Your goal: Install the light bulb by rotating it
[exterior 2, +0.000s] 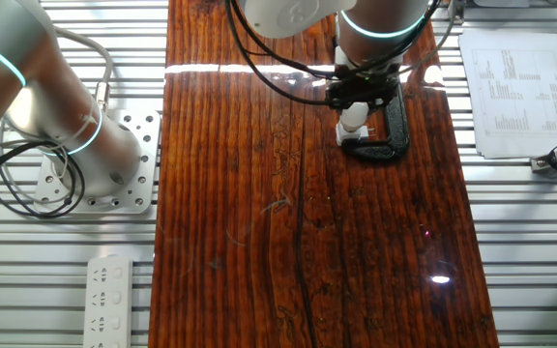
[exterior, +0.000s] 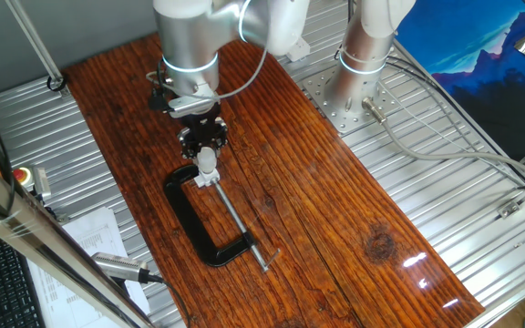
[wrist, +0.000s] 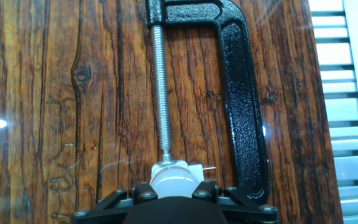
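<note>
One frosted rounded light bulb (wrist: 174, 181) apparently held by black fingers (wrist: 140, 196), glossy C-clamp (wrist: 244, 106), grained wooden table (wrist: 61, 93).

The gripper (exterior 2: 355, 108) holds a white bulb (exterior 2: 354, 118) above the board (exterior 2: 259, 213). A black clamp (exterior 2: 392, 130) lies at its 12 o'clock.

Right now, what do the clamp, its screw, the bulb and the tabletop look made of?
C-clamp: likely cast metal, glossy black paint with a pebbled sheen. Its threaded screw: bare silvery steel, threads visible. Light bulb: frosted white, matte; glass or plastic, can't tell. Tabletop: reddish-brown wood grain with knots under a glossy coat that mirrors the lamps; real wood or a laminate is unclear.
</note>
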You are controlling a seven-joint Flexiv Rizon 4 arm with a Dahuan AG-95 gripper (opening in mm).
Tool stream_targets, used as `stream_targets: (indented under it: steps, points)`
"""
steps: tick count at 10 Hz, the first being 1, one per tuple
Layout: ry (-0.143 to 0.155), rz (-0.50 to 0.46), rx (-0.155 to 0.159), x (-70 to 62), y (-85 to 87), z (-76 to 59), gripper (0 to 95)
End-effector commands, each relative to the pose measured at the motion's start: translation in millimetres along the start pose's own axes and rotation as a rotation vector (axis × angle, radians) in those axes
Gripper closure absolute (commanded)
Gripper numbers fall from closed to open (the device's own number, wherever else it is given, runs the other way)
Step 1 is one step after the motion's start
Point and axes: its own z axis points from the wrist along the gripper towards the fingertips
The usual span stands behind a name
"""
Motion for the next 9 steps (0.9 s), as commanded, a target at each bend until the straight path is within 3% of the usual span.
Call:
stream_targets:
  steps: [1,9]
  points:
    - [0.001,0.041,-0.017,1.3,-0.8,3.8,76.0]
    - [0.025,0.123,-0.024,1.4,-3.6,1.6,76.0]
